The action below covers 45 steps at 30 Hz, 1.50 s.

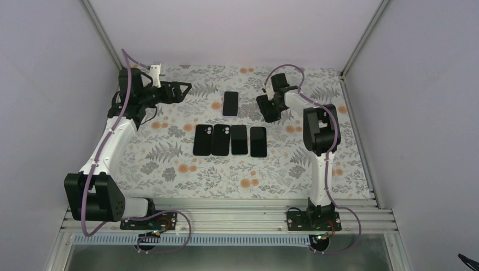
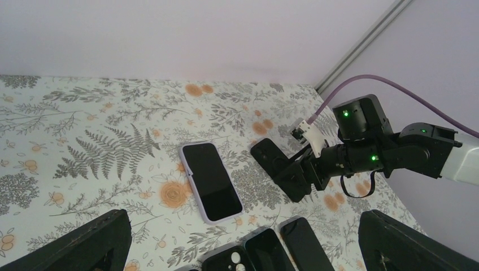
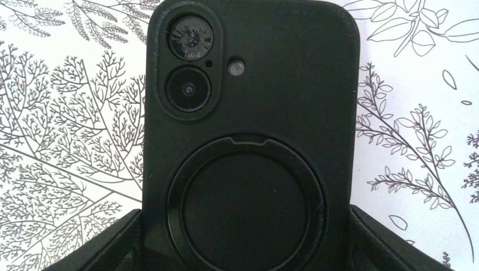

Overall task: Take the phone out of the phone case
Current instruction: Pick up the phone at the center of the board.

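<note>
A black phone case (image 3: 251, 147), with the phone's lenses (image 3: 189, 62) showing through its cut-out, is filling the right wrist view. The right gripper (image 3: 248, 243) is clamping its lower sides over the floral table (image 3: 406, 113). The left gripper (image 2: 244, 231) is hovering, jaws spread wide, near a white-edged phone (image 2: 210, 182) lying screen-up. Four dark phones (image 1: 230, 140) are lying in a row.

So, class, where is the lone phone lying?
Top view: the lone phone lies centrally, beyond the row of four, between the left tool and the right tool, which grips a black case.
</note>
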Tool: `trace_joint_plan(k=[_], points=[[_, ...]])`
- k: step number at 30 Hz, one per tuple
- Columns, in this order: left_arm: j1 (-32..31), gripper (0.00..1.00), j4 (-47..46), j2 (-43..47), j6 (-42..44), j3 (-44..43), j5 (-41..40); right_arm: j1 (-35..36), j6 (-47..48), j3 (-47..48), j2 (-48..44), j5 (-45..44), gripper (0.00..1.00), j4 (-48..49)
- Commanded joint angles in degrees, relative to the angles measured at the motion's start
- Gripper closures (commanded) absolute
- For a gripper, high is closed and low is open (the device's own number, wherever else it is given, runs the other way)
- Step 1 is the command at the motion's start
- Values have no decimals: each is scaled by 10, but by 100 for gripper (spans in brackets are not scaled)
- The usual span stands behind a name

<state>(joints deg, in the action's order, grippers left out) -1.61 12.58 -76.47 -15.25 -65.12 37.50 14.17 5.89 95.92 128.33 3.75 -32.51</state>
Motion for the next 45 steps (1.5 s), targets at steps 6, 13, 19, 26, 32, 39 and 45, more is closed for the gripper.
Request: trace_joint_plan(k=[6,13,19,26,32,39,45], points=[[0,0,16,-4,35,-31,18,-2,47,25,-41,45,47,-77],[-11,0,122,-44,132,-133,32,-3,75,77,-86,82,50,-126],[-24,0,154,-35,218,-170,63,-2,86,85,-126,146,52,-150],[-32,0,262,-16,455,-194,127,9,109,80,-172,274,52,-215],[-32,0,359,37,756,-159,189,45,134,26,-233,394,51,-242],[-69,0,444,26,956,-176,205,98,155,-3,-284,479,52,-265],[-122,4,432,47,1008,-152,181,134,177,-18,-315,527,52,-285]])
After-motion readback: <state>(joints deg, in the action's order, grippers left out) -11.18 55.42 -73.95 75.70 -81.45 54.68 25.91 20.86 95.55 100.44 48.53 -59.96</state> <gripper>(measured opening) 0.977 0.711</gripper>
